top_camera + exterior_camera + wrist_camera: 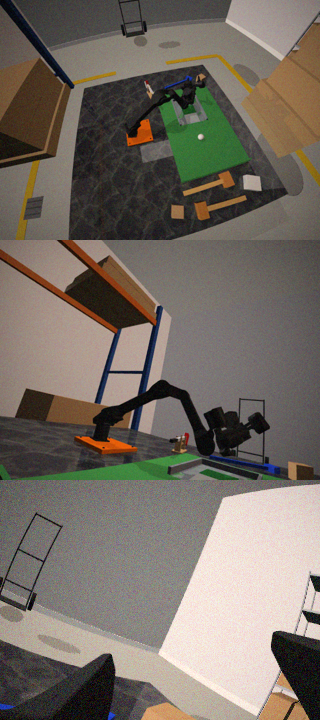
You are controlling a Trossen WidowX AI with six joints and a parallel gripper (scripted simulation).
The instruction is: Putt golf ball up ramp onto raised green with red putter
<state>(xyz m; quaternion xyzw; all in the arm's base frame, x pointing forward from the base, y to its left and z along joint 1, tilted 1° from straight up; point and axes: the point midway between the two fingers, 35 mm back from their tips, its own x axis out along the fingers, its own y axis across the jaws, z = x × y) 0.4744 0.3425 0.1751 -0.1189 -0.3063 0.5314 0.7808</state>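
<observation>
The red putter (146, 82) (186, 438) rests in a small wooden stand (149, 95) (179, 451) left of the green mat's far end. It has a white shaft and a red grip. The white golf ball (200, 136) sits on the green mat (214, 152) (124, 471), in front of the ramp (193, 118). The raised green (189, 110) (217, 473) lies behind the ramp, between grey walls, with no ball visible on it. My gripper (195, 83) (244, 437) (196, 653) is open and empty, above the mat's far end and away from the putter, facing the back wall.
A blue putter (177, 83) (237, 461) lies behind the mat near a wooden block (200, 77) (301, 470) (166, 713). Two wooden mallets (226, 179) (202, 210), a white block (252, 182) and a tan block (177, 211) lie at the near end.
</observation>
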